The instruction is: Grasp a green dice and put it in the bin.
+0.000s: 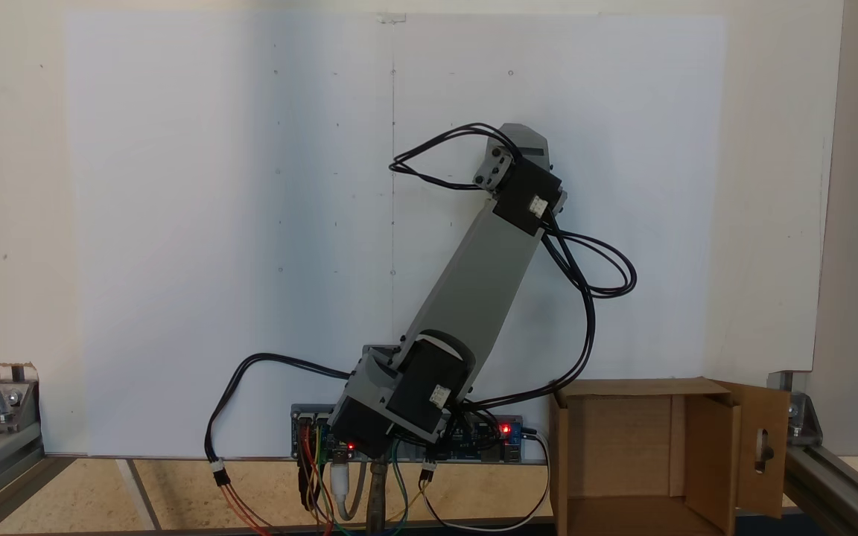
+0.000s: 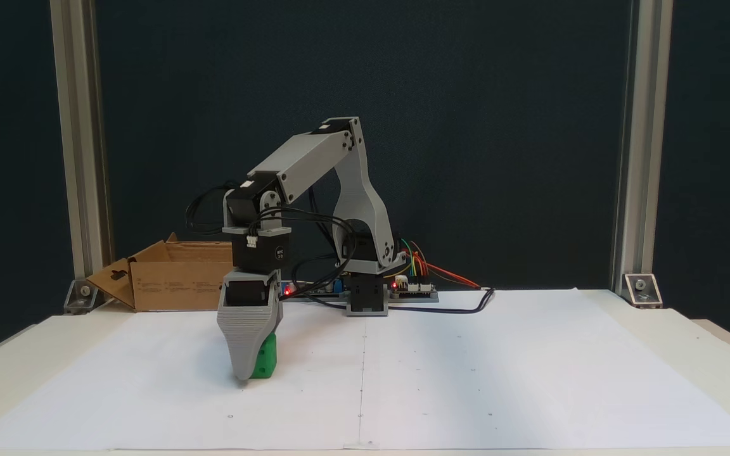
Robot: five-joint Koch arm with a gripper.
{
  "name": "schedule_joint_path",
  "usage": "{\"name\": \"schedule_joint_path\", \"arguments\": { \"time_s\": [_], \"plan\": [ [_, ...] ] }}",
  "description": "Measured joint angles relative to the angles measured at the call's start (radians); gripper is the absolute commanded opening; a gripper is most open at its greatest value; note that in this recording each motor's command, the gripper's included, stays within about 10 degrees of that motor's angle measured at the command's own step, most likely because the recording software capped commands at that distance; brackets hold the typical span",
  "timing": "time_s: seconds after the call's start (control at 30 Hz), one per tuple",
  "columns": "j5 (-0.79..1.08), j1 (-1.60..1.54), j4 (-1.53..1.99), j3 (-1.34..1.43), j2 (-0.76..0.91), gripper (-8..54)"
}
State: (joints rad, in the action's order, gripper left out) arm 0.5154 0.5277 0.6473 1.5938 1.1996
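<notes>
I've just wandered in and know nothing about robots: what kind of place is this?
Probably a lab or workshop test bench. A small grey arm stands on a white paper sheet marked with dots, framed by aluminium posts and a dark backdrop, with bare circuit boards and coloured wires at its base.

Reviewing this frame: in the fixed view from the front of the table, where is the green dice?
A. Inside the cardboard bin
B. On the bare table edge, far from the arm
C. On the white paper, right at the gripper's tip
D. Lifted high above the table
C: the green dice sits low on the white paper, partly behind the gripper; the bin stands apart at the back.
</notes>
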Motion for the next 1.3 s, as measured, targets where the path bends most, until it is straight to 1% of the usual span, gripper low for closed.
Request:
{"name": "schedule_joint_path", "arguments": {
  "time_s": [0.27,0.4,0.47,0.53,0.63,0.67,0.87,0.93,0.97,1.03,1.17,1.3],
  "plan": [
    [0.000,0.002,0.000,0.000,-0.005,36.3],
    [0.000,0.002,0.000,0.000,-0.005,33.0],
    [0.000,0.003,0.000,0.000,-0.005,29.0],
    [0.000,0.003,0.000,0.000,-0.005,26.9],
    [0.000,0.003,0.006,0.000,-0.005,15.0],
    [0.000,0.003,0.009,0.000,-0.005,12.1],
    [0.000,0.008,0.023,-0.002,-0.005,11.4],
    [0.000,0.006,0.103,-0.021,-0.002,11.4],
    [-0.002,0.003,0.215,-0.080,0.041,11.4],
    [-0.018,-0.002,0.287,-0.147,0.087,11.4],
    [-0.179,-0.011,0.476,-0.230,0.245,11.4],
    [-0.351,0.011,0.571,-0.270,0.374,11.4]
  ]
}}
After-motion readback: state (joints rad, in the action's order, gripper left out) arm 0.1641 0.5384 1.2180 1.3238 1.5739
